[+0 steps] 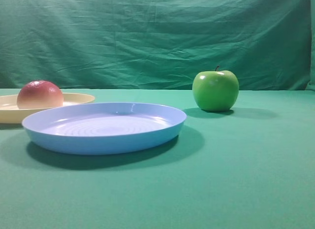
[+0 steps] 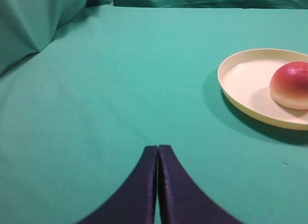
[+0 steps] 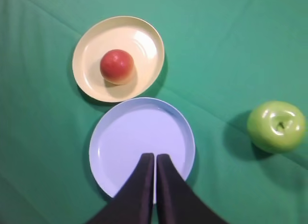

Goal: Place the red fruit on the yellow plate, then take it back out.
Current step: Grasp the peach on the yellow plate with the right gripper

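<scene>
With the red fruit (image 3: 117, 66) sitting in the yellow plate (image 3: 144, 38) at the far left, both the left tool (image 2: 158, 148) and right tool (image 3: 154, 155) pinched narrow and empty, lifting it out calls for spreading wide, descending centred, gripping gently.

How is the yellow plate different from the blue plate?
The yellow plate holds the red fruit; the blue plate holds nothing. The yellow plate looks a bit smaller than the blue plate. Both are round, shallow, and sit on the green cloth.
</scene>
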### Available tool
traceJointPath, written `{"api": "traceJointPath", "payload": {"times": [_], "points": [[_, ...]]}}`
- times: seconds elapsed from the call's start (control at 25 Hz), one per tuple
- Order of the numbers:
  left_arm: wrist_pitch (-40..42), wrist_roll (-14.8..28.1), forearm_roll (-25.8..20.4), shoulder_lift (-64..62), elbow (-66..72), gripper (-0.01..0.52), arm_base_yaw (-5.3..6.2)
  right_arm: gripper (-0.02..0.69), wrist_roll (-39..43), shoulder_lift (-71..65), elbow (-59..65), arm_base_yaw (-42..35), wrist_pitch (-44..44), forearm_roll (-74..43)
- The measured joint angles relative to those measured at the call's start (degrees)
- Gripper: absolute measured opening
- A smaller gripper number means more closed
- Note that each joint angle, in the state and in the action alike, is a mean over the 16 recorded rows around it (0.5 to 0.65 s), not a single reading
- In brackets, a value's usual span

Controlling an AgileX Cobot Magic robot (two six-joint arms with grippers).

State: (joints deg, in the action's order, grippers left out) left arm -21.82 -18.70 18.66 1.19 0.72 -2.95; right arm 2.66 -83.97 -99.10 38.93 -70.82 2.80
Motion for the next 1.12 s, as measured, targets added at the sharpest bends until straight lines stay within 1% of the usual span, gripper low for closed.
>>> {"api": "traceJointPath", "payload": {"times": [0.24, 0.48, 0.76, 0.92, 1.12], "points": [[0.0, 0.0, 0.0, 0.0, 0.0, 0.0, 0.0, 0.0, 1.7, 7.07, 1.48, -0.01, -0.6, -4.67], [0.0, 0.0, 0.0, 0.0, 0.0, 0.0, 0.0, 0.0, 2.31, 17.14, 8.81, -1.1, 5.02, -7.43], [0.0, 0.0, 0.0, 0.0, 0.0, 0.0, 0.0, 0.0, 2.4, 32.0, 25.48, -6.53, 16.4, -8.54], [0.0, 0.0, 0.0, 0.0, 0.0, 0.0, 0.0, 0.0, 2.43, 41.12, 36.67, -11.72, 22.8, -8.63], [0.0, 0.0, 0.0, 0.0, 0.0, 0.0, 0.0, 0.0, 2.46, 52.21, 49.71, -19.1, 27.81, -8.58]]}}
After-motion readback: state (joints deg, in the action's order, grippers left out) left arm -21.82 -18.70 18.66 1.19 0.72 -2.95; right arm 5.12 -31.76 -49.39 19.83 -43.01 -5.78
